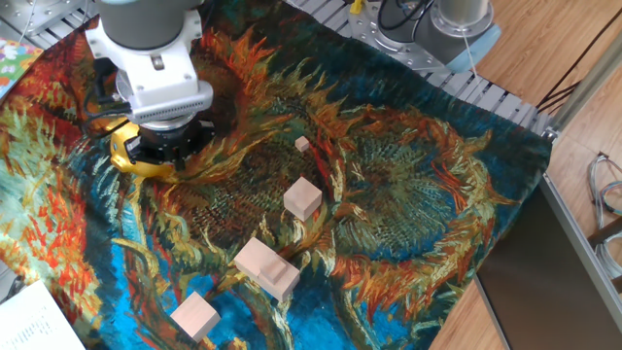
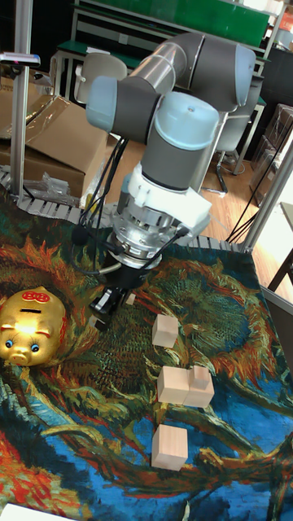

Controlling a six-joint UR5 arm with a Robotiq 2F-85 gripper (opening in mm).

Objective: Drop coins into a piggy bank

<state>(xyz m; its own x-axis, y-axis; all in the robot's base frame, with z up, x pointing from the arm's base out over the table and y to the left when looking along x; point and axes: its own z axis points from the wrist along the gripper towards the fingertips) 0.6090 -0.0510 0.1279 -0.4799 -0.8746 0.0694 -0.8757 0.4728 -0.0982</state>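
- On the sunflower-patterned cloth (image 1: 408,194) the only container was the piggy bank (image 2: 32,327), which stood at the cloth's left side in the tall fixed view; whether anything lay inside it could not be told.
- A dark coin slot showed on the pig's back, just in front of two red marks.
- The gripper (image 2: 110,303) hung below the grey arm (image 2: 175,130), well above the cloth and just right of the pig, apart from it in the tall fixed view.
- Its dark fingers pointed down and looked close together, but whether they were spread or pinching a coin could not be told; no coin was visible.
- From the fixed view the gripper's body hid most of the pig, so only a curved gold edge (image 1: 124,156) peeked out at its lower left.
- The pig was shiny gold, with a rounded snout facing the near edge of the cloth and small ears.
- Pale wooden blocks (image 2: 185,385) lay to the right of the gripper, well apart from the pig.
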